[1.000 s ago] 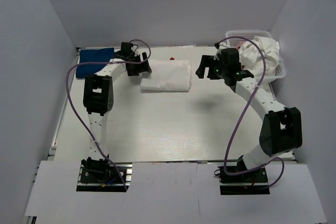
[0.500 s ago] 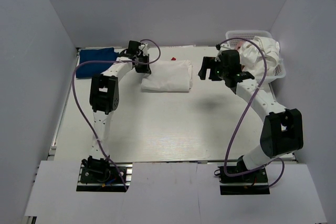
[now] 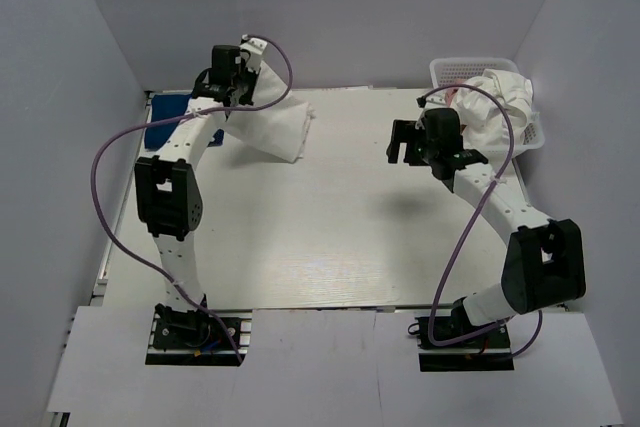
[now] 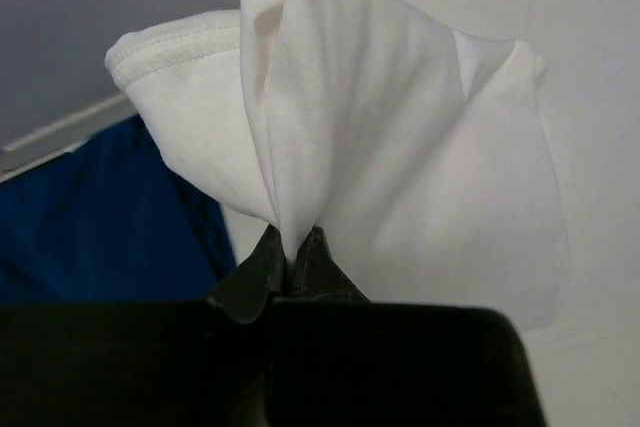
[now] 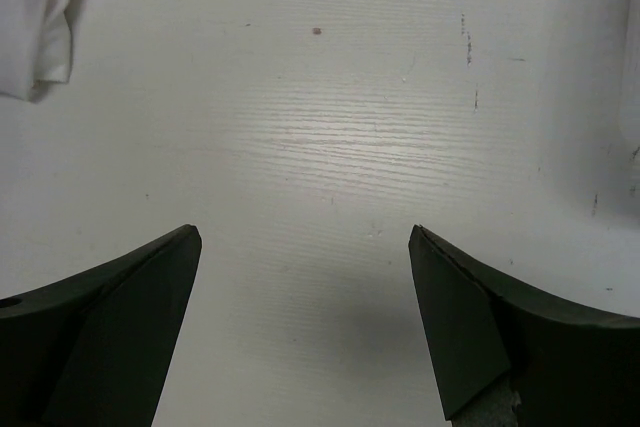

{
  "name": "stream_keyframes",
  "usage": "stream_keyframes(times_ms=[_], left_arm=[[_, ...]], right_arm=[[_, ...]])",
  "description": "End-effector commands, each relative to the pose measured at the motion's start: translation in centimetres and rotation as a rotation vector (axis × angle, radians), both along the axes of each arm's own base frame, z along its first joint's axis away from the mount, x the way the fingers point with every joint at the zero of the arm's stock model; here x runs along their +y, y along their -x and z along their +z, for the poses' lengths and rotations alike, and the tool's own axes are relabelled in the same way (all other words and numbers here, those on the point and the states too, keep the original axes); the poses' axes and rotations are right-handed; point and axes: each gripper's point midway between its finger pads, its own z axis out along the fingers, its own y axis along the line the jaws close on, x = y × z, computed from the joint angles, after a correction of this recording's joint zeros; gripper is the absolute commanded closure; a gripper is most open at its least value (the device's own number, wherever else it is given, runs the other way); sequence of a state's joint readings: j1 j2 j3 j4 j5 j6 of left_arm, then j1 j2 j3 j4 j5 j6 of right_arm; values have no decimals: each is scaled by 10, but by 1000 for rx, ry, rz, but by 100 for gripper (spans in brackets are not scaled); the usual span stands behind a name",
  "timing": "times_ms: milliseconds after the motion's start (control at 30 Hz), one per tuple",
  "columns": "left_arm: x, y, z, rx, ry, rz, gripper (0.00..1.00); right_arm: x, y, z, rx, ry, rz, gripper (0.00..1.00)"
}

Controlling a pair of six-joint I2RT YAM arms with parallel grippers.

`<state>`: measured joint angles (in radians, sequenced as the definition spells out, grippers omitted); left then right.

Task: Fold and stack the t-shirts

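A folded white t-shirt [image 3: 272,127] hangs off the table at the back left, pinched at one fold by my left gripper [image 3: 243,95]. In the left wrist view the jaws [image 4: 293,247] are shut tight on that white cloth [image 4: 400,137], which drapes away from them. A dark blue t-shirt [image 3: 160,133] lies flat just left of it, seen behind the cloth [image 4: 90,217] in that view. My right gripper [image 3: 402,143] hovers open over bare table at mid right; its fingers [image 5: 305,237] stand wide with nothing between them.
A white mesh basket [image 3: 462,66] at the back right holds crumpled white t-shirts [image 3: 500,97] with a bit of pink [image 3: 454,94]. Grey walls close in on the left, back and right. The white shirt's edge [image 5: 35,17] shows at the right wrist view's top left.
My left gripper closed on the folded white t-shirt and lifted it back and to the left, toward the blue one. The right gripper drifted slightly right, still open.
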<state>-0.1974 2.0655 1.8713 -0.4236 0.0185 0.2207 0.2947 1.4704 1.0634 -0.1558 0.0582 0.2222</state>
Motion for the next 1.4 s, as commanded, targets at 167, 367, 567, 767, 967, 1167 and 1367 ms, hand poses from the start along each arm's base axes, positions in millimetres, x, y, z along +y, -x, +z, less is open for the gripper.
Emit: stream_keyframes(times_ms=[167,367,567,767,967,1167,1367], left_arm=[[67,-12,63,-150,-218,54,100],[105,-21,78,-177,-264,103,100],[141,-24,104,-223,-275,139,100],[162,-22,140,-298,-228,171,100],[184,-25,157,-334,-208,190,100],[206,-31,126,-283,-192,188,100],[232,-42,60,-179,-163,219,100]], right_arm=[[-10,-5,23,-96,17,-30,10],[-7,-7,18,-75,17,-30,10],[-4,-9,10,-31,28,-18,10],[1,-12,5,-12,18,1,10],[1,-13,7,-13,26,-1,10],[0,-14,6,-2,30,-4,10],[0,-18,7,6,33,-13,10]])
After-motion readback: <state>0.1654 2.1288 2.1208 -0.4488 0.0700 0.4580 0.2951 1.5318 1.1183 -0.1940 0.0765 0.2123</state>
